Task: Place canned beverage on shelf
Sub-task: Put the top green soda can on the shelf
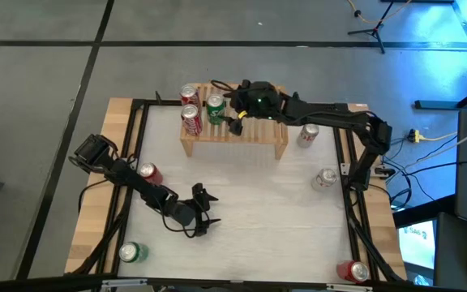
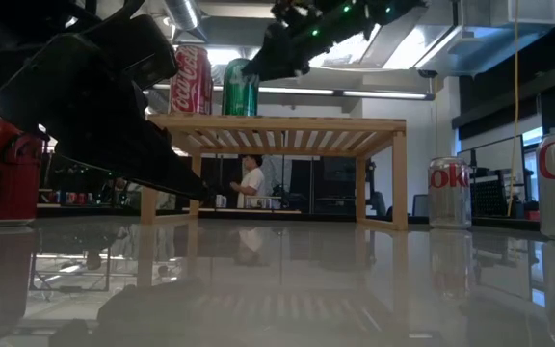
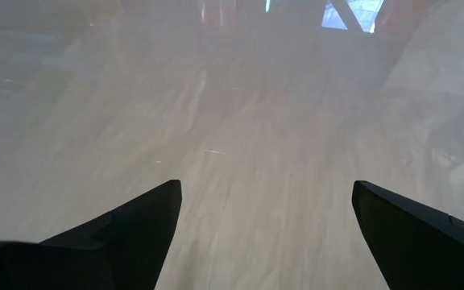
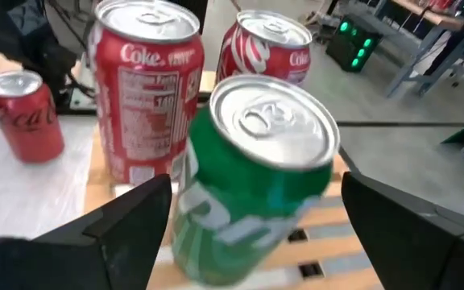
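Note:
The light-wood shelf (image 1: 242, 134) stands at the table's far side. On its slatted top, at its left end, a green can (image 4: 248, 169) stands upright on its base beside two red cans (image 4: 147, 97) (image 4: 268, 48). My right gripper (image 4: 252, 234) is open at the green can, one finger on either side of it, with a gap showing. In the high view it reaches in from the right (image 1: 229, 105). My left gripper (image 1: 207, 211) waits open, low over the near-left table, with nothing between its fingers (image 3: 264, 209).
Loose cans stand on the table: a red one (image 1: 148, 172) by the left arm, a green one (image 1: 132, 252) near left, two silver ones (image 1: 307, 135) (image 1: 325, 178) at the right, a red one (image 1: 353, 271) near right. The shelf's right part is bare.

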Robot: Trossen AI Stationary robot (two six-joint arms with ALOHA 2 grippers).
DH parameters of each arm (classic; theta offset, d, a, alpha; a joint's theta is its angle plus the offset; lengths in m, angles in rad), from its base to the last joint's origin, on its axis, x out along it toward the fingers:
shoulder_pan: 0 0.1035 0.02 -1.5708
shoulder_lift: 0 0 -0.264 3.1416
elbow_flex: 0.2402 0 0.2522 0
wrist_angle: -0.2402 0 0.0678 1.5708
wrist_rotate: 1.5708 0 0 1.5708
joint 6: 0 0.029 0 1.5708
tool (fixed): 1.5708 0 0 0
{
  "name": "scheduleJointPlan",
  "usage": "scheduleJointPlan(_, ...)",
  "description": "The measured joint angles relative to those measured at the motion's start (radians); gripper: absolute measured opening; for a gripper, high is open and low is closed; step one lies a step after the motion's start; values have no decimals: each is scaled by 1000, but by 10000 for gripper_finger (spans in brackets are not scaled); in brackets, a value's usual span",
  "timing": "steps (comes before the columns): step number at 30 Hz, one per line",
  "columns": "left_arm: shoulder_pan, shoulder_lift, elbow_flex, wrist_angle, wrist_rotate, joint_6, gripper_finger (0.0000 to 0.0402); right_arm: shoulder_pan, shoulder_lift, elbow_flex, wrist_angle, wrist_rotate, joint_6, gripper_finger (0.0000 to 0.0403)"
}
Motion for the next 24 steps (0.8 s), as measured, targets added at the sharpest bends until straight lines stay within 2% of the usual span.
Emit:
scheduleJointPlan(8, 0, 0, 0, 0, 0, 0, 354, -1, -39, 0, -179, 13, -3, 357)
scheduleJointPlan(14, 0, 0, 0, 2, 0, 0, 354, -1, 26, 0, -150, 94, -31, 357)
scheduleJointPlan(24, 0, 0, 0, 3, 0, 1, 354, -1, 84, 0, -56, 96, -55, 357)
